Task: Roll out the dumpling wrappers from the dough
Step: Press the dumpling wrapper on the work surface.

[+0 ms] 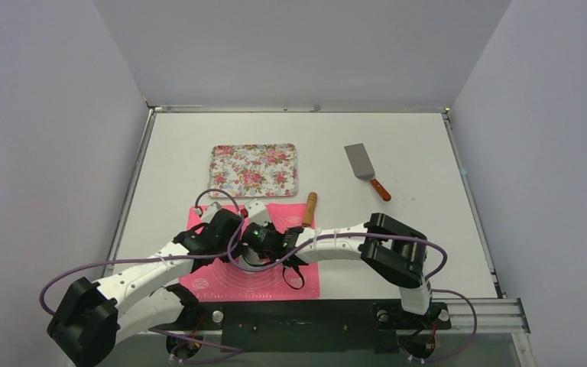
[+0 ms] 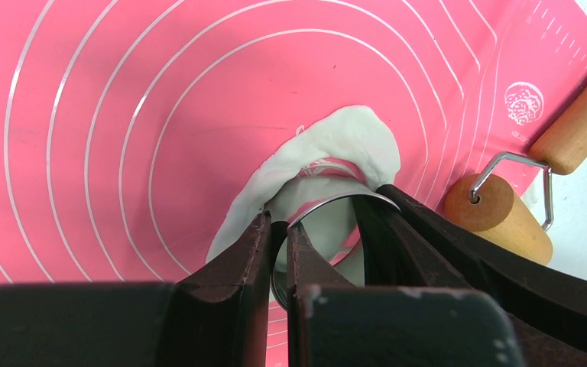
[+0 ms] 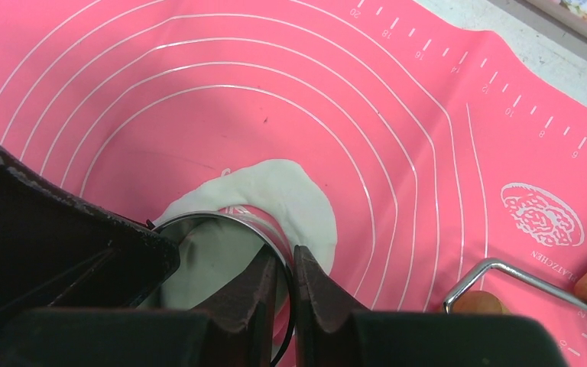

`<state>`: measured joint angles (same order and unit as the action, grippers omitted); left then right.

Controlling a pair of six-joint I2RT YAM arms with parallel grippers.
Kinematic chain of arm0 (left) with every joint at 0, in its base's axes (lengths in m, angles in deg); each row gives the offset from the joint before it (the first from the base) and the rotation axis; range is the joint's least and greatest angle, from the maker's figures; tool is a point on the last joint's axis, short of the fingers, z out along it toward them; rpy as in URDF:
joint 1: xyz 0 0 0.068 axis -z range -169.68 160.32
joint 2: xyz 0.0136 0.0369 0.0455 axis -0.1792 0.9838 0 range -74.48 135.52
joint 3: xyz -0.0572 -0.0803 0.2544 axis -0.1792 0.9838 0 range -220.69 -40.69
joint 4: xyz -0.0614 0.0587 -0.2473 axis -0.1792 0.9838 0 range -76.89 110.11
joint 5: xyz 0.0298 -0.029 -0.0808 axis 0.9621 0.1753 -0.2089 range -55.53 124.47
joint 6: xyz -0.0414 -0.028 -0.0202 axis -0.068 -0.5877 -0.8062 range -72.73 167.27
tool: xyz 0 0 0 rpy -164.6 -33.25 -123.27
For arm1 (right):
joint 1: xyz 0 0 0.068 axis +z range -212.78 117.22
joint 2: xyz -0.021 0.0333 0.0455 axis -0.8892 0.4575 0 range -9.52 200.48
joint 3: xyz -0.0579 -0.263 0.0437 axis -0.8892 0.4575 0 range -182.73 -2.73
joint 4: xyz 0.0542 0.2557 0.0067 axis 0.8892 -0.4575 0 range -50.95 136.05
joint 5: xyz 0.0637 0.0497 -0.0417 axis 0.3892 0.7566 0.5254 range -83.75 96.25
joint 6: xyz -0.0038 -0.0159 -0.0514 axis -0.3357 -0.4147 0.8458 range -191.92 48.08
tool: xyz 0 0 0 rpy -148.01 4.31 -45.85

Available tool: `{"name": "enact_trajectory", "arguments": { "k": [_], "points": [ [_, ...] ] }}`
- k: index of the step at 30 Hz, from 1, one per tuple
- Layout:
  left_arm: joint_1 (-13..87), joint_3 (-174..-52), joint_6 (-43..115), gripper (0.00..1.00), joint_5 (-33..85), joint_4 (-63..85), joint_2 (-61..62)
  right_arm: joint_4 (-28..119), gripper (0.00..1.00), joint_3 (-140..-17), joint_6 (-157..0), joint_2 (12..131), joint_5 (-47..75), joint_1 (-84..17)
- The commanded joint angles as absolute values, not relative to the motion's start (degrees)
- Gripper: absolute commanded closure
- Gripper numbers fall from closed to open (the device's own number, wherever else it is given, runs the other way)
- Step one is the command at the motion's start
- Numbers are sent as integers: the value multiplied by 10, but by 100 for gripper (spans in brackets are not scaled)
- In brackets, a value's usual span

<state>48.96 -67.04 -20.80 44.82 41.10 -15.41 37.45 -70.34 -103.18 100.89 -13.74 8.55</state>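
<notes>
Pink mat carries the flattened white dough, centre of both wrist views, with the ring cutter pressed into it. Left gripper and right gripper each pinch the ring's wall. No wrapper looks cut free yet. The rolling pin crowds the right edge; the mat's upper left lies open.

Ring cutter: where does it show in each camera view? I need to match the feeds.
Top external: not visible; hidden where the left arm and right arm meet over the mat.
Left wrist: ring cutter at lower centre, on the dough, rim in the left pincer.
Right wrist: lower left of centre, rim in the right pincer.
Shared landmark: the pink mat.
</notes>
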Motion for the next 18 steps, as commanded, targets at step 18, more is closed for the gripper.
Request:
{"name": "enact_trajectory", "arguments": {
  "k": [18],
  "points": [
    [584, -728, -215, 100, 518, 499, -149, 284, 69, -757, -1067, 992, -106, 91]
  ]
}}
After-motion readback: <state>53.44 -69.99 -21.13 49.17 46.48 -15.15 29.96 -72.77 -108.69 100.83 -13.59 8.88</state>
